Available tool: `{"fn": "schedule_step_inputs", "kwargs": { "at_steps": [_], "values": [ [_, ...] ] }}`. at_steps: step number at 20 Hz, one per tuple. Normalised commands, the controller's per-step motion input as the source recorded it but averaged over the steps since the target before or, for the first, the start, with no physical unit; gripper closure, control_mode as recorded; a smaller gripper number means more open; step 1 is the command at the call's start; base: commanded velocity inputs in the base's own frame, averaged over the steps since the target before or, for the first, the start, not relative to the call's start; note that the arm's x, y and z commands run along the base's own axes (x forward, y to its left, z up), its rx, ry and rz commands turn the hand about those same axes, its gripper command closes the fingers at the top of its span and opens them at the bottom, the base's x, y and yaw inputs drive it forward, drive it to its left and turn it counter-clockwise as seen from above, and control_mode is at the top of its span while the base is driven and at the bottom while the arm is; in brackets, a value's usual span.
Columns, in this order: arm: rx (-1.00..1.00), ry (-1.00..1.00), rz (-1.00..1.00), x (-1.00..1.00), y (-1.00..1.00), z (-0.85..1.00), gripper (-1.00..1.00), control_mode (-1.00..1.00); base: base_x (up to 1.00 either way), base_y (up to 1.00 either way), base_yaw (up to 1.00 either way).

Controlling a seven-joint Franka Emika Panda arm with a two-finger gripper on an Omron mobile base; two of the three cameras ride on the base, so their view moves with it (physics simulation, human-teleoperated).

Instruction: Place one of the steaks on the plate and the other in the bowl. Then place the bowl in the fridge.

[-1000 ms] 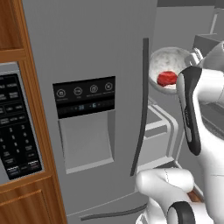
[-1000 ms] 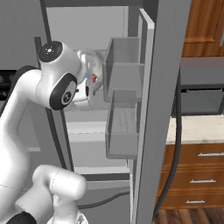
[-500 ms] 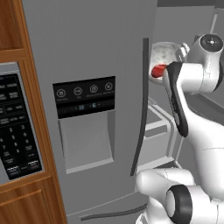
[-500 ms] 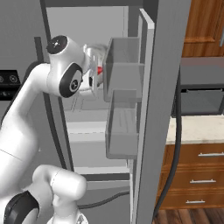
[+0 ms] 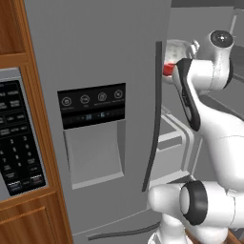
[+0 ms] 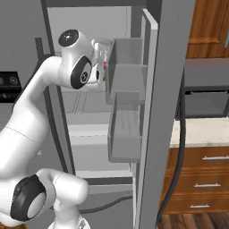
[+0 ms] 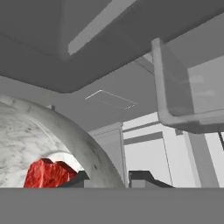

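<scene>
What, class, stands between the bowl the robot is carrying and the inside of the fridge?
Nothing visible does. The fridge has its right door swung open, and the gripper grips the bowl, with a steak inside, at the open compartment beside the door bins.

Base views flanking open fridge (image 6: 152, 112); hand view inside.

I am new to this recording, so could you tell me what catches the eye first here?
The red steak stands out, lying in the speckled bowl that the claw grips by its rim. The white arm carries it into the grey fridge, whose right door stands open.
</scene>
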Motion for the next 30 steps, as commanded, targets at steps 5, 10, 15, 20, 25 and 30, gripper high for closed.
{"fn": "schedule_step_inputs", "kwargs": {
  "at_steps": [5,10,15,20,25,30],
  "values": [
    [0.03,0.00,0.00,0.36,0.01,0.03,1.00,-1.00,0.00,0.00,0.00],
    [0.00,0.00,0.00,0.51,0.02,0.00,1.00,-1.00,0.00,0.00,0.00],
    [0.00,0.00,0.00,0.59,0.00,0.00,1.00,-1.00,0.00,0.00,0.00],
    [0.00,0.00,0.00,0.58,0.00,0.00,1.00,-1.00,0.00,0.00,0.00],
    [0.01,0.02,0.00,0.51,0.00,0.00,1.00,-1.00,0.00,0.00,0.00],
    [0.02,0.04,0.01,0.48,0.01,0.00,1.00,-1.00,0.00,0.00,0.00]
  ]
}}
